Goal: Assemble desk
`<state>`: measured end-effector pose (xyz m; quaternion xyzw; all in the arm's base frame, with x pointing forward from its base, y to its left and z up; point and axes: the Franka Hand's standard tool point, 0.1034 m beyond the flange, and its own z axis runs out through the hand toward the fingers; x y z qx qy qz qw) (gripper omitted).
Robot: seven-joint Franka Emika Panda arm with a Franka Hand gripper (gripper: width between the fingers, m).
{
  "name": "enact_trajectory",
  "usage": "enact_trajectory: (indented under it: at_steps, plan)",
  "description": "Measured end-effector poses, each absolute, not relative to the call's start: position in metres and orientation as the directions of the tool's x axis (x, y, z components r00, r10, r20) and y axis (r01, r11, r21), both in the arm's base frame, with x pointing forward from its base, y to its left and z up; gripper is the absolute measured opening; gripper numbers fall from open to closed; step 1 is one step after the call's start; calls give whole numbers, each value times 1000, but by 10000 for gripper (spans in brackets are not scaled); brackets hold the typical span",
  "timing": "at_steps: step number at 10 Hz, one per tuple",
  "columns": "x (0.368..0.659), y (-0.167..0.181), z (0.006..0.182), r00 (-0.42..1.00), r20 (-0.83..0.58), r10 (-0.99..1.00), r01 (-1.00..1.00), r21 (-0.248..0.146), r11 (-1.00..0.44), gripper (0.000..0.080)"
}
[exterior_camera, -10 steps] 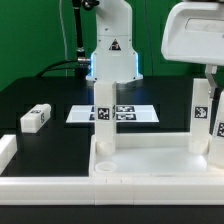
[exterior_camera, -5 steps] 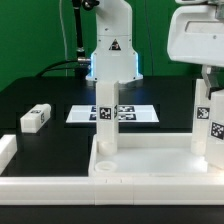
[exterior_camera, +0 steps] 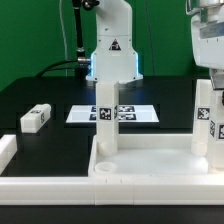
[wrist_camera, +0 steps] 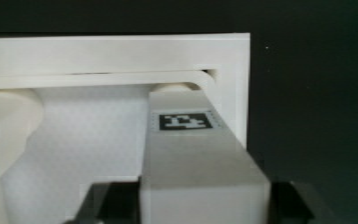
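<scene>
The white desk tabletop [exterior_camera: 150, 165] lies upside down at the front, rim up. One white leg [exterior_camera: 104, 120] stands upright in its corner on the exterior view's left. A second tagged leg [exterior_camera: 203, 125] stands upright in the corner on the exterior view's right, and my gripper [exterior_camera: 210, 78] comes down from above, shut on its upper end. In the wrist view that leg [wrist_camera: 194, 150] fills the space between my gripper's [wrist_camera: 197, 205] dark fingers, its foot at the tabletop's corner [wrist_camera: 105, 60]. A third leg [exterior_camera: 35, 119] lies loose on the black table.
The marker board [exterior_camera: 135, 113] lies flat behind the tabletop, in front of the robot base [exterior_camera: 112, 50]. White border bars [exterior_camera: 5, 150] run along the table's front and the exterior view's left. A green wall stands behind.
My hand has turned and shifted toward the exterior view's right. The held leg's tag shifted across its face and back, so the leg seems to be turning in its corner.
</scene>
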<state>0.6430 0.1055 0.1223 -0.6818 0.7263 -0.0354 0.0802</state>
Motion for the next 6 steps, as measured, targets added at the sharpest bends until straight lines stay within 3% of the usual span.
enact_trajectory:
  at_steps: [2, 3, 4, 5, 6]
  plan:
    - [643, 105, 122, -117, -80, -990, -979, -156, 128, 294]
    - [643, 105, 121, -94, -75, -993, -982, -157, 105, 408]
    - [643, 104, 122, 10, -55, -998, -986, -165, -1, 408]
    - [647, 100, 125, 171, -22, -985, -968, -192, -164, 584]
    - [653, 95, 126, 319, 39, -947, -918, -238, -318, 638]
